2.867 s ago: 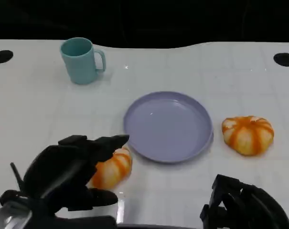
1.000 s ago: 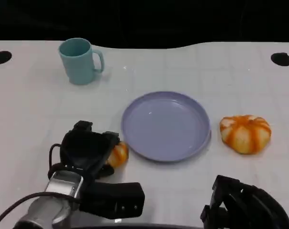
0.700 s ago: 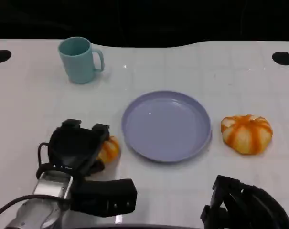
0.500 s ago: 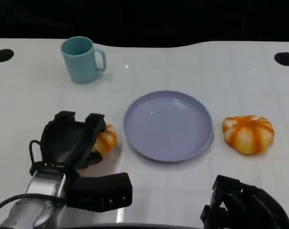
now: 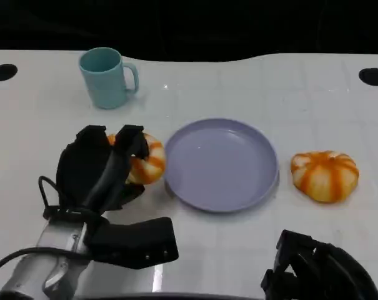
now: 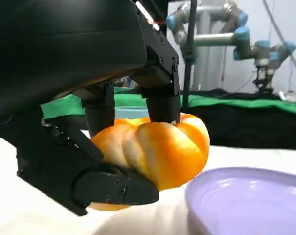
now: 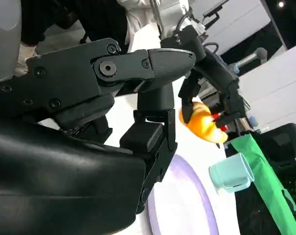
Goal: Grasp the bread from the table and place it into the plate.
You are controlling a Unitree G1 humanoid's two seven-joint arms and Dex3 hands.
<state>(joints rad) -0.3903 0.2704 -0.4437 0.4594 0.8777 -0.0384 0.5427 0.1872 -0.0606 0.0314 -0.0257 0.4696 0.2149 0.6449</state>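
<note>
Orange and white stripes ran over the bread roll (image 5: 145, 159) that my left hand (image 5: 98, 172) held. My fingers (image 6: 162, 98) pressed on its top and my thumb sat under it, so it was squeezed in between. The roll was off the white table (image 5: 288, 94), just beside the near edge of the purple plate (image 5: 221, 164), but not over it yet.

I thought the roll could slip. It looked soft and round, and my thumb held it only near the bottom edge. A fast swing to the side might have rolled it out of my fingers and onto the table.

I also thought I could bump the plate's rim if I carried the roll too low. That could have pushed the plate away.

A second bread roll (image 5: 324, 176) lay to the right of the plate, and a teal mug (image 5: 106, 77) stood well apart at the back. My right hand (image 5: 317, 269) was low by the table's edge, fingers curled in with nothing in them.
</note>
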